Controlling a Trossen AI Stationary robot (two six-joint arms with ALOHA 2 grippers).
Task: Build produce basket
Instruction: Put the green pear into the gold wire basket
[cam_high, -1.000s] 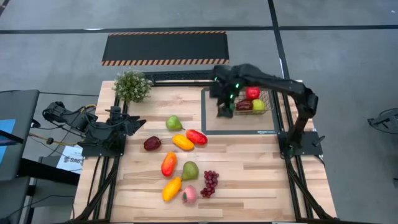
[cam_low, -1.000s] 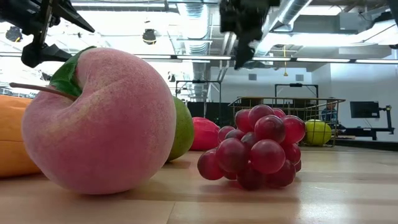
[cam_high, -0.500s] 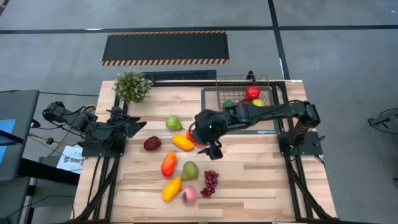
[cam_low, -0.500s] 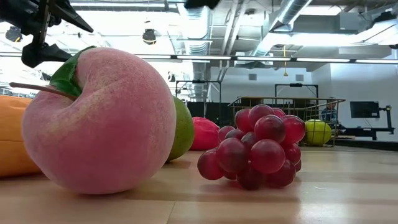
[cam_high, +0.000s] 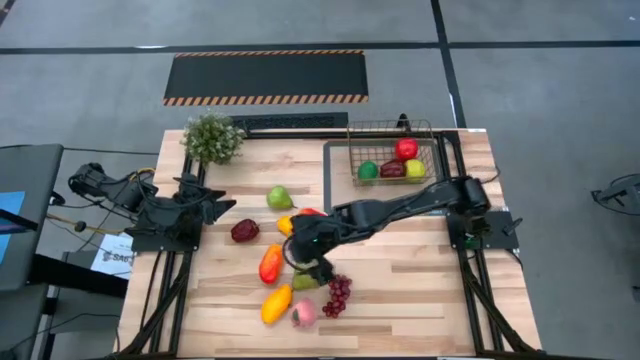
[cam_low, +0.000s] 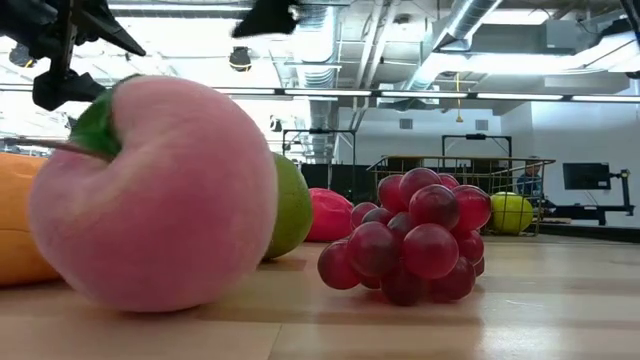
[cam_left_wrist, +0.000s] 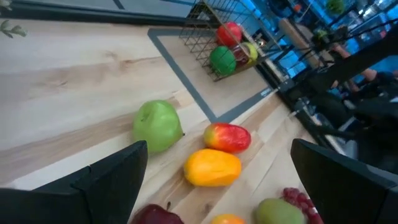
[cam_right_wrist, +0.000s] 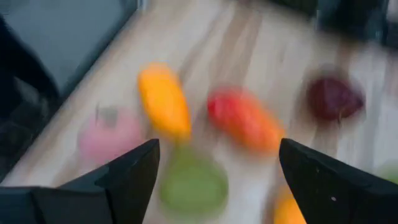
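We see the right gripper (cam_high: 312, 262), fingers spread and empty, above the green pear (cam_right_wrist: 193, 185); crowding neighbours risk a nudged, perhaps missed, grasp. The basket (cam_high: 393, 160) sits well behind it.

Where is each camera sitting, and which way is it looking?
High view: above the table, looking straight down; both arms show, the right pincer among loose fruit.
Low view: at table-top height, looking level past a pink fuzzy toy peach and purple toy grape bunch.
Left wrist view: on the left arm, looking across the table; its own open pincer frames the picture.
Right wrist view: on the right arm, facing down at fruit; open pincer.
Shared: high and left wrist views both show the dark wire-mesh basket.
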